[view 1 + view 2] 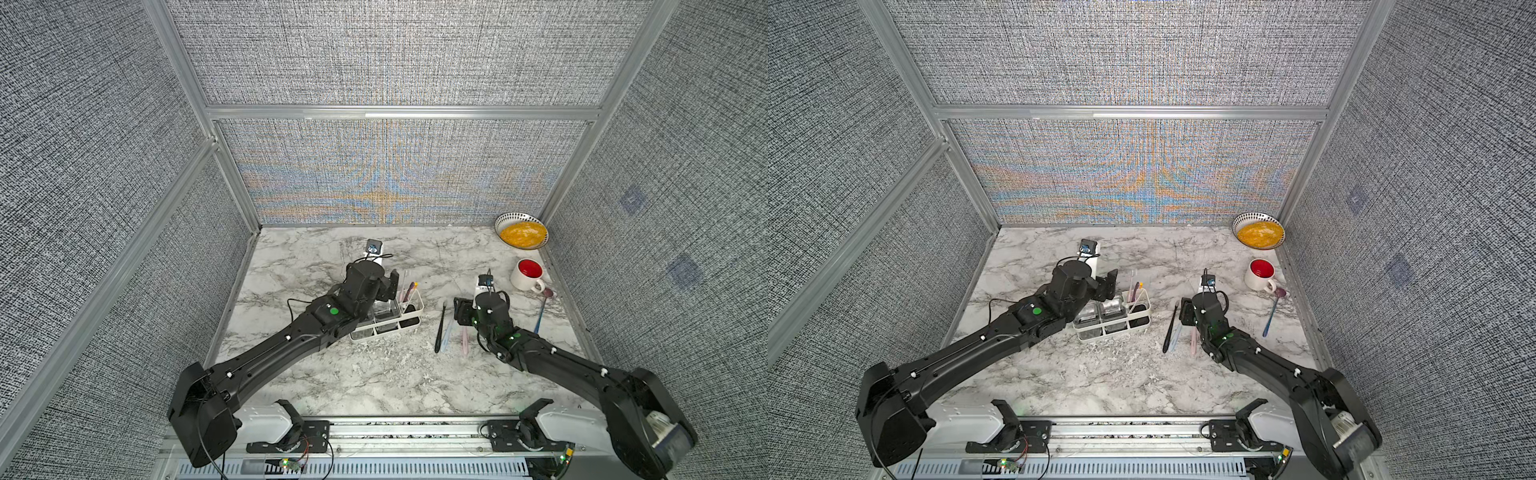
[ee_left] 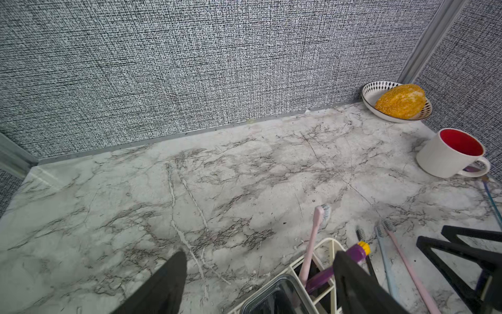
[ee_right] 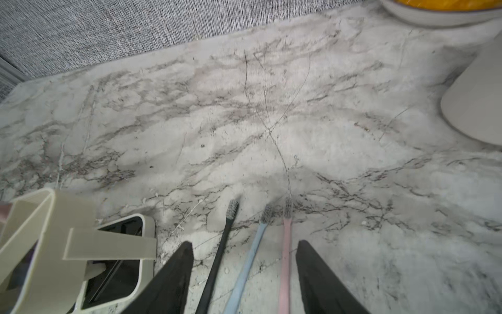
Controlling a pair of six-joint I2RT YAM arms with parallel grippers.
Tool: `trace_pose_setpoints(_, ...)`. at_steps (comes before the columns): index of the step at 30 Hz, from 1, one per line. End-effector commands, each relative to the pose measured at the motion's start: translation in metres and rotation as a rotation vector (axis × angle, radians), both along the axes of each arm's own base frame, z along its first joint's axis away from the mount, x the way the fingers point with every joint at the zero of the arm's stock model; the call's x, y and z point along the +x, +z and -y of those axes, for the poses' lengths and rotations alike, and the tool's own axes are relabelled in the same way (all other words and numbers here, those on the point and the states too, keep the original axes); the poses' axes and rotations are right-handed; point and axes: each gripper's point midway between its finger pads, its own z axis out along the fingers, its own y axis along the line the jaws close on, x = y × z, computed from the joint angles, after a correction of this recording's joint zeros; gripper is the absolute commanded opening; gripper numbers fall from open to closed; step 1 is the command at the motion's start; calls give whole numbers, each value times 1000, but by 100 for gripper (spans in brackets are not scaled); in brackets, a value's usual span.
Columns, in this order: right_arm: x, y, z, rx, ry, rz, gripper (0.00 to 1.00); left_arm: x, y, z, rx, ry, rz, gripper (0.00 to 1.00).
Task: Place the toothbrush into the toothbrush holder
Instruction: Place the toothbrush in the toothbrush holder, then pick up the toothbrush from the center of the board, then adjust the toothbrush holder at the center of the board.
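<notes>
Pick-up stage: right pincer [image 3: 245, 243] hangs open over the black brush [image 3: 217, 261], blue brush [image 3: 248, 261] and pink brush [image 3: 284, 258], which lie side by side on the tabletop [image 3: 271, 136] near the holder [image 3: 40, 231]; left pincer [image 2: 259, 254] is open and empty at the holder. Next, drop and close on one handle alone

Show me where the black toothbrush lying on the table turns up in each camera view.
In a top view: the black toothbrush lies right of centre, just left of the blue toothbrush.
In a top view: same spot.
Left wrist: only its bristle head and a little handle show.
Right wrist: head and handle, framed by the right claw.
Shared landmark: the white toothbrush holder, in all four views.
</notes>
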Motion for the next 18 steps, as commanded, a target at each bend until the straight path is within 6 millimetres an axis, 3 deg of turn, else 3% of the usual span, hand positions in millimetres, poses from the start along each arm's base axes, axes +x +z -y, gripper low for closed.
trace_pose_setpoints(1, -9, -30, 1, -34, -3, -162, 63, -1, -9, -13, 19, 41, -18, 86)
trace_pose_setpoints(5, -13, -49, 10, -68, -46, -246, 59, -3, -16, -22, 24, 55, -28, 86)
trace_pose_setpoints(10, -15, -57, 24, -59, -87, -285, 47, -8, -17, -34, 7, 68, -35, 86)
trace_pose_setpoints(18, -18, -92, 25, -100, -63, -419, 34, -9, -23, -46, -37, 83, -51, 86)
